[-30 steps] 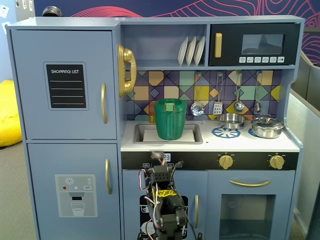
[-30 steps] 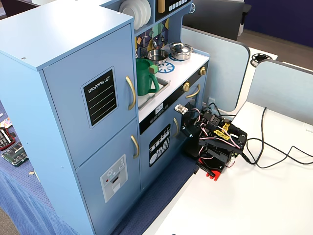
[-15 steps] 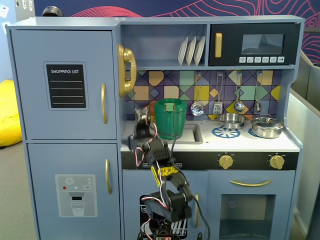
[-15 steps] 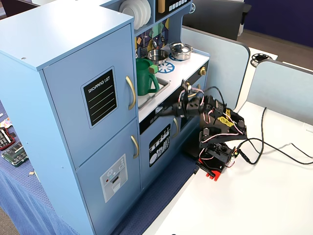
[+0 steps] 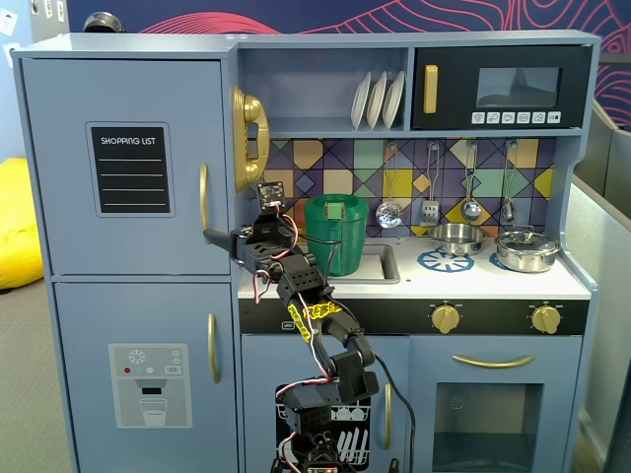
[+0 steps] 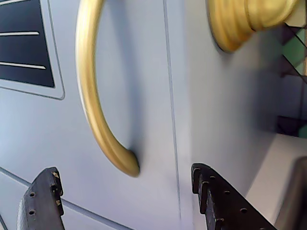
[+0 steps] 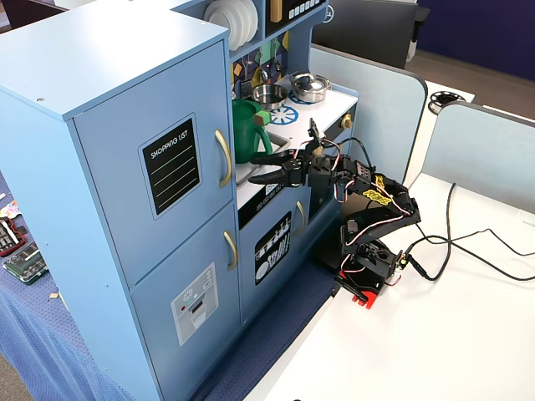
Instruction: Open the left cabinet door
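Observation:
The left cabinet door (image 5: 128, 168) is blue-grey with a black "SHOPPING LIST" panel and stands shut, flush with the cabinet, as the other fixed view also shows (image 7: 159, 175). Its curved gold handle (image 5: 204, 202) runs down its right edge. My gripper (image 5: 211, 236) is open and empty, just in front of and slightly below the handle's lower end. In the wrist view the handle (image 6: 93, 105) curves down between my two black fingers (image 6: 43, 201), with the gripper (image 6: 124, 172) level with its lower end. In the side fixed view the gripper (image 7: 255, 177) stands a short way off the handle (image 7: 224, 157).
A gold toy phone (image 5: 248, 138) hangs just right of the door. A green pot (image 5: 335, 232) stands in the sink behind my arm. Below are the dispenser door (image 5: 148, 374) and the dishwasher door (image 5: 345, 424). Cables (image 7: 468, 251) trail over the white table.

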You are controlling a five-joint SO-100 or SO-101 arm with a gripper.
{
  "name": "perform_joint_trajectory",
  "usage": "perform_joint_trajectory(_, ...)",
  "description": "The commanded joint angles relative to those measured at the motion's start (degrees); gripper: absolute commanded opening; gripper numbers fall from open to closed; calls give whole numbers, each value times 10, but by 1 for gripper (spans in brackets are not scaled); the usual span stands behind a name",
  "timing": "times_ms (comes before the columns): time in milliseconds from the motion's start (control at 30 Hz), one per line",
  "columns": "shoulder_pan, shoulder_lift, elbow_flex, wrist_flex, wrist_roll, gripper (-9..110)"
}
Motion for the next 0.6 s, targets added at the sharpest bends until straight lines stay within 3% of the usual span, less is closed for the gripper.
perform_joint_trajectory(0,-14,-29,-61,-37,-4,29)
perform_joint_trajectory(567,-56,-162,-164,-59,-94,33)
